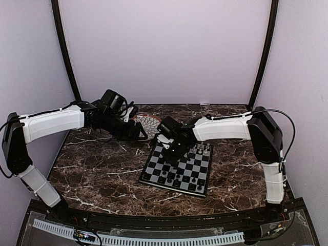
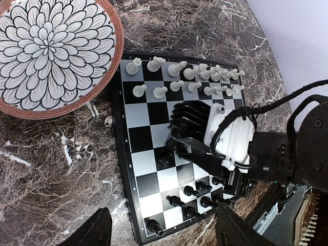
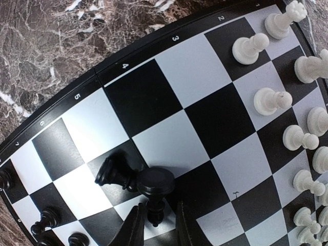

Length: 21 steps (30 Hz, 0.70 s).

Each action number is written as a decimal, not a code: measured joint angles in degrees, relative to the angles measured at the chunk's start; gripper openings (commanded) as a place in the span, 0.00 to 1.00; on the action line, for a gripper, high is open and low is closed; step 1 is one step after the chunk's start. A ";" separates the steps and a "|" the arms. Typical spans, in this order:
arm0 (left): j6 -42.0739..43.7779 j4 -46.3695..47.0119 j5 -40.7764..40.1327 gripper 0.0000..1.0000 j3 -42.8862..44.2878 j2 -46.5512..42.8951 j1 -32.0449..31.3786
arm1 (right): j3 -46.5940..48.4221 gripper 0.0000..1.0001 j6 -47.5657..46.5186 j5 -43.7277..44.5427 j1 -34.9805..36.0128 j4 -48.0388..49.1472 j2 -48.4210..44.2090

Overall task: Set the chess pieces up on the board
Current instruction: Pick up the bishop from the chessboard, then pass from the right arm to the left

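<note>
board (image 2: 143,120): flat on the desk (image 1: 102,169) by the plate (image 2: 51,51), white pieces (image 2: 189,77) ranked at its far edge
black piece (image 3: 155,183): tipped base up between the right end effector (image 3: 158,218) fingertips, beside a toppled piece (image 3: 114,174) (lining up its square, I guess)
right end effector: narrow around it; clamped or not, can't tell
left end effector (image 2: 161,215): wide apart, empty, off-board
hidden: right arm (image 2: 230,138) covers mid-board

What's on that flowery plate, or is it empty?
Empty, as far as the left wrist view shows: the plate displays its petal pattern bare, nothing lying on it.
</note>
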 measured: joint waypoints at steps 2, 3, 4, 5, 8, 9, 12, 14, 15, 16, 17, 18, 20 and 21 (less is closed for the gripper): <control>0.02 0.02 0.24 0.72 0.00 0.00 0.20 | 0.00 0.12 -0.07 -0.02 -0.02 0.44 0.11; 0.04 0.04 0.39 0.71 0.00 0.00 0.26 | 0.00 0.05 -0.09 -0.02 -0.07 0.81 0.20; 0.07 0.04 0.55 0.71 0.00 0.00 0.31 | 0.00 0.01 -0.11 0.00 -0.15 1.27 0.31; 0.09 0.07 0.68 0.71 0.00 0.00 0.35 | 0.00 0.00 -0.09 -0.22 -0.26 1.68 0.37; 0.28 0.13 1.05 0.72 0.00 0.00 0.59 | -0.02 0.00 -0.37 -1.14 -0.50 2.14 0.37; 0.33 0.20 1.11 0.71 0.00 0.00 0.68 | -0.24 0.00 -0.46 -1.20 -0.52 2.34 0.28; 0.39 0.96 1.75 0.71 -0.37 0.00 1.29 | -2.08 0.00 -0.59 -1.40 -0.57 3.37 -1.03; 0.09 1.84 2.60 0.70 -1.16 0.00 1.97 | -4.02 0.00 -0.81 -1.57 -0.63 3.04 -2.64; -0.17 2.32 3.23 0.69 -1.75 0.00 2.38 | -5.14 0.00 -0.96 -1.77 -0.66 2.86 -3.69; -0.48 2.82 3.82 0.68 -2.36 0.00 2.86 | -6.01 0.00 -1.16 -2.08 -0.66 2.45 -5.01; -0.96 3.34 4.76 0.68 -2.93 0.07 3.30 | -6.58 0.00 -1.49 -2.38 -0.66 2.05 -6.34; -1.38 3.89 5.84 0.67 -3.32 0.20 3.63 | -6.84 0.00 -1.84 -2.73 -0.66 1.97 -7.61; -2.14 5.40 8.17 0.65 -3.61 0.76 4.15 | -6.88 0.00 -2.49 -4.04 -0.66 2.19 -10.14; -2.60 6.86 10.19 0.65 -3.61 1.36 4.42 | -6.86 0.00 -2.84 -4.74 -0.66 2.49 -11.50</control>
